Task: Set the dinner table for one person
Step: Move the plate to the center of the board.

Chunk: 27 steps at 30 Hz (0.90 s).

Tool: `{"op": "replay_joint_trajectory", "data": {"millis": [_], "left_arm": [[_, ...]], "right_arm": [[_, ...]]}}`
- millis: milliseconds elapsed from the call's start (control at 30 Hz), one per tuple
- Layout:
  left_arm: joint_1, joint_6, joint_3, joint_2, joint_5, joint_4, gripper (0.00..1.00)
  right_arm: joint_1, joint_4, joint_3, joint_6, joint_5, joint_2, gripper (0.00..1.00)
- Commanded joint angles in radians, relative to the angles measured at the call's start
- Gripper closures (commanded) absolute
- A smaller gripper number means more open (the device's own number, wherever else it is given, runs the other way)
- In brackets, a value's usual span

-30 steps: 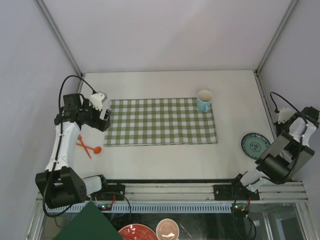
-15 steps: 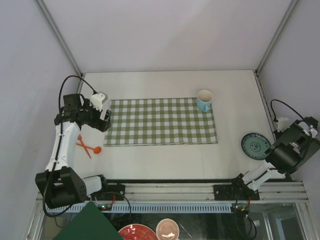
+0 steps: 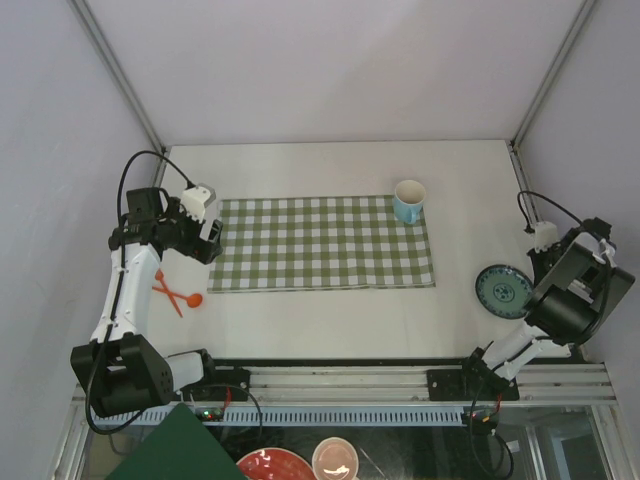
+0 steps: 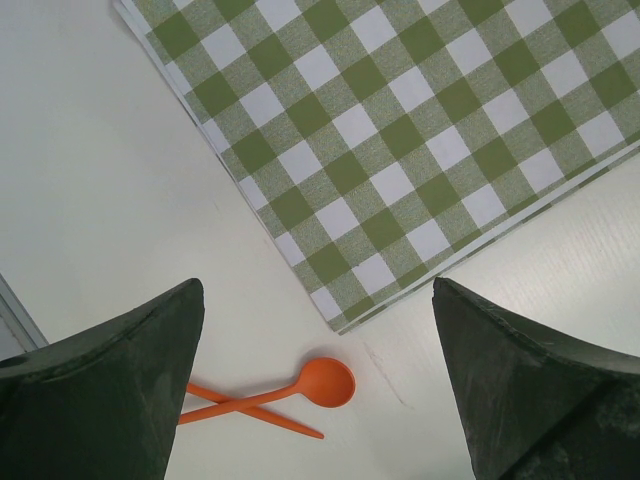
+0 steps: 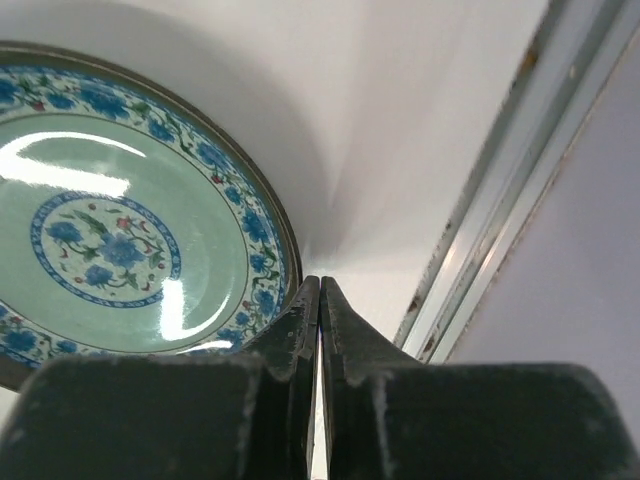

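The off-white dinner table (image 3: 330, 165) holds a green-and-white checked cloth (image 3: 320, 243) in the middle. A light blue mug (image 3: 408, 201) stands on the cloth's far right corner. Two crossed orange utensils (image 3: 175, 292), one a spoon (image 4: 300, 388), lie left of the cloth. A green plate with a blue rim (image 3: 500, 290) sits at the right. My left gripper (image 3: 208, 238) is open and empty above the cloth's left edge (image 4: 400, 140). My right gripper (image 5: 319, 285) is shut, its tips right against the plate's rim (image 5: 120, 250).
The table's metal frame edge (image 5: 500, 220) runs close to the right of the plate. Below the front rail are a red bowl (image 3: 268, 466), a pink bowl (image 3: 335, 458) and a dark green board (image 3: 180, 450). Grey walls close in the left, back and right sides.
My right arm has swung down and inward to the plate's right rim, and the plate has slid a little to the left. The left arm has not moved.
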State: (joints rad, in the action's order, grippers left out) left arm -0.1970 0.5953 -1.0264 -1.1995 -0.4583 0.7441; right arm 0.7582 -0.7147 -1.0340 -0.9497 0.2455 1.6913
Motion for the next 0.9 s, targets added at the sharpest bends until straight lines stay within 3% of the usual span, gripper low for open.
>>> {"op": "replay_joint_trajectory", "data": {"millis": [0, 300, 567, 867], "left_arm": [[-0.004, 0.024, 0.038, 0.002, -0.036, -0.008, 0.00], [-0.004, 0.033, 0.038, 0.001, -0.041, -0.002, 0.00], [-0.004, 0.034, 0.037, -0.004, -0.051, 0.002, 0.00], [-0.004, 0.034, 0.039, 0.004, -0.049, 0.000, 0.00]], "right_arm": [[-0.074, -0.019, 0.002, 0.045, 0.011, -0.079, 1.00], [-0.186, -0.106, 0.002, 0.097, 0.008, -0.116, 1.00], [-0.151, -0.051, 0.014, 0.094, -0.014, -0.183, 1.00], [-0.085, -0.014, 0.032, 0.081, -0.084, -0.135, 1.00]]}}
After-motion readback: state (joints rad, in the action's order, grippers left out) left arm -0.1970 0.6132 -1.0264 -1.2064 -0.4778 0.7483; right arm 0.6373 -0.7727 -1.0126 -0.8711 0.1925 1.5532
